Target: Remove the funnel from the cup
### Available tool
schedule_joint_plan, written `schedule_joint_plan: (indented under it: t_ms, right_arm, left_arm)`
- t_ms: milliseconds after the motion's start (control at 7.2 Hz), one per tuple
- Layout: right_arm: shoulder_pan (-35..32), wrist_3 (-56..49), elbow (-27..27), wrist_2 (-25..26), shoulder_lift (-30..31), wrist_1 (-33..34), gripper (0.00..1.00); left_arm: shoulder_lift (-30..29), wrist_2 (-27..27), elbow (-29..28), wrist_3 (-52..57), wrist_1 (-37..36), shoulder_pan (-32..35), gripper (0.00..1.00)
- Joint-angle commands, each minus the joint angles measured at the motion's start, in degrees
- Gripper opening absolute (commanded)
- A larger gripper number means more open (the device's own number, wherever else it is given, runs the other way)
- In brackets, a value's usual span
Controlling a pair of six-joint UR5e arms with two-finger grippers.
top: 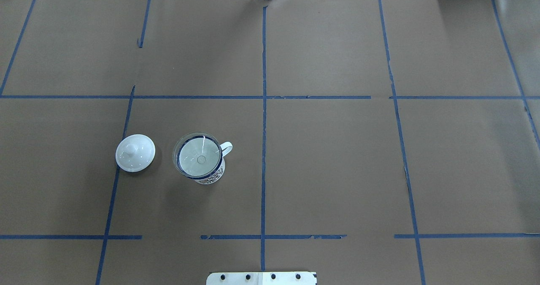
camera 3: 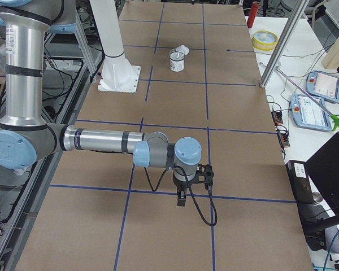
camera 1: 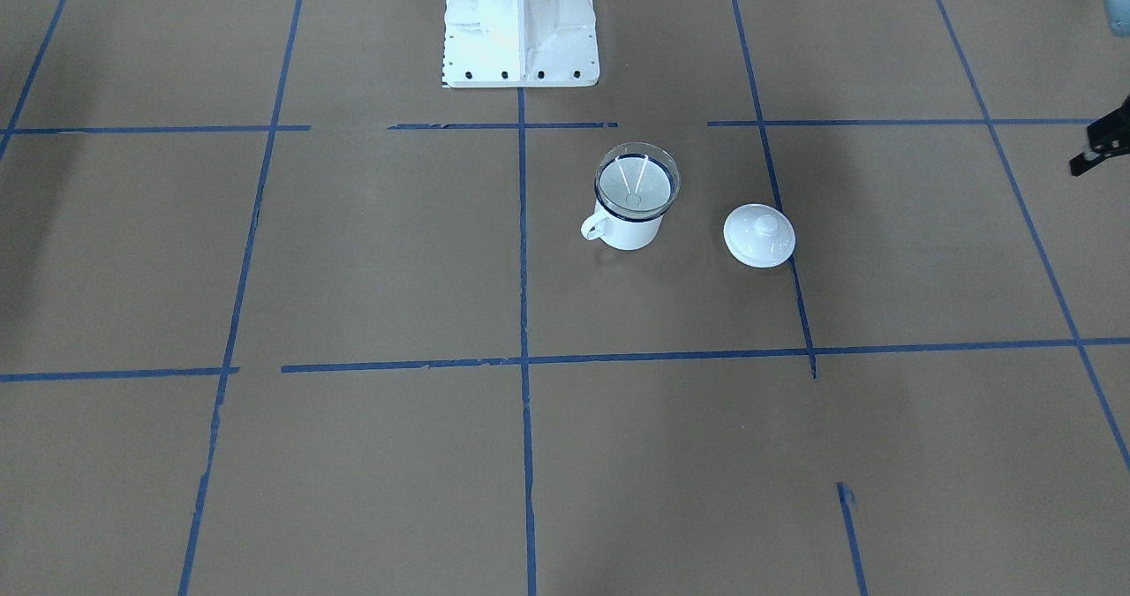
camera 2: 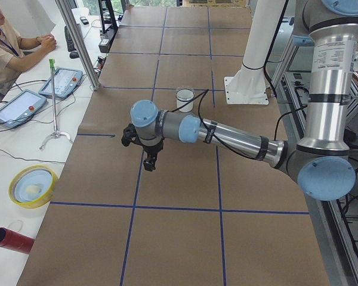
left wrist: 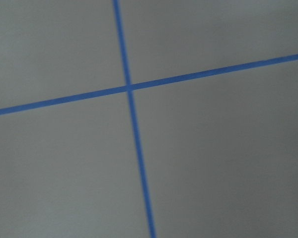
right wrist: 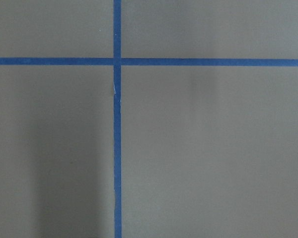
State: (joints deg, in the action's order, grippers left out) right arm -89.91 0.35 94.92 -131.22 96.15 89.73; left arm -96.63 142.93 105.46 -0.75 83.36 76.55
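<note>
The cup [camera 1: 629, 229] is a white enamel mug with a dark blue rim, standing upright on the brown paper near the robot base. The clear funnel [camera 1: 637, 183] sits in its mouth, spout down. Both also show in the overhead view: the cup [top: 212, 176] and the funnel [top: 198, 160]. My left gripper [camera 2: 148, 165] hangs over the paper far from the cup, and only a dark part of it shows at the front view's edge [camera 1: 1099, 147]. My right gripper [camera 3: 182, 200] hangs at the table's other end. Both are open. Both wrist views show only paper and tape.
A white domed lid with a knob [camera 1: 759, 236] lies beside the cup, away from its handle. The white robot base [camera 1: 521, 31] stands behind the cup. A yellow bowl [camera 2: 33, 186], a red can [camera 2: 9, 238], teach pendants and an operator are off the paper.
</note>
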Motion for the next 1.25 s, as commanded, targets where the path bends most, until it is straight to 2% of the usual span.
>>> schedule_joint_plan:
  t_ms: [0,278,417,556,694,833,972,1111]
  right_arm:
    - [0.00,0.00,0.00,0.00,-0.08,0.00,1.00]
    - [0.00,0.00,-0.09,0.00,0.00,0.00,1.00]
    - [0.00,0.00,0.00,0.00,0.00,0.00,1.00]
    - [0.00,0.00,0.00,0.00,0.00,0.00,1.00]
    - [0.00,0.00,0.00,0.00,0.00,0.00,1.00]
    - [0.00,0.00,0.00,0.00,0.00,0.00,1.00]
    - [0.00,0.00,0.00,0.00,0.00,0.00,1.00]
    - [0.00,0.00,0.00,0.00,0.00,0.00,1.00]
  left_arm:
    - [-10.03,7.82,0.18,-4.68,0.05,-8.15,1.00]
    - [-20.57,9.03,-1.75,-25.70,4.50,-17.79,1.00]
    - [-21.22,7.73,-2.10,-28.49,12.36,-19.15,1.00]
    - [-21.31,1.36,-2.97,-29.48,17.75,-19.77,1.00]
    - [-21.58,-4.19,-3.94,-31.49,17.89,-21.00,1.00]
    - [-21.67,-4.59,-4.21,-30.99,18.85,-21.09,1.00]
    - [-21.67,-8.77,-4.13,-32.03,20.51,-20.75,1.00]
    - [-21.75,-16.64,-4.65,-32.30,20.00,-21.09,1.00]
